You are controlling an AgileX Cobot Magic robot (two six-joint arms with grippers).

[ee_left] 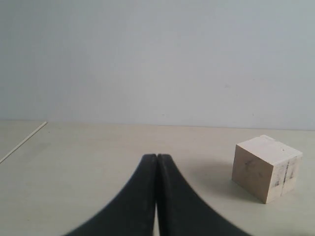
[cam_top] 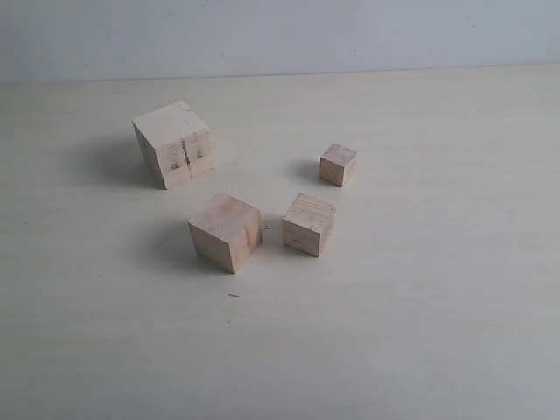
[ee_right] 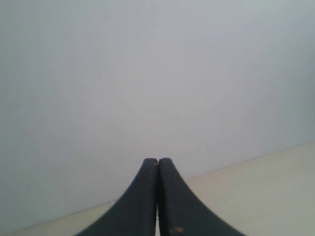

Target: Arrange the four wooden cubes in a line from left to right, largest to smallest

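Observation:
Four pale wooden cubes sit apart on the table in the exterior view. The largest cube (cam_top: 175,143), with a dark crack mark, is at the back left. The second-largest cube (cam_top: 226,232) stands in front of it, nearer the middle. The third cube (cam_top: 309,224) is just to its right, and the smallest cube (cam_top: 338,164) lies behind that one. No arm shows in the exterior view. My left gripper (ee_left: 157,156) is shut with nothing held; the largest cube (ee_left: 267,167) stands off to one side ahead of it. My right gripper (ee_right: 158,160) is shut and empty, facing the wall.
A pale wooden table (cam_top: 420,332) carries everything, with a plain grey-white wall (cam_top: 280,35) behind it. A thin seam or table edge (ee_left: 23,142) shows in the left wrist view.

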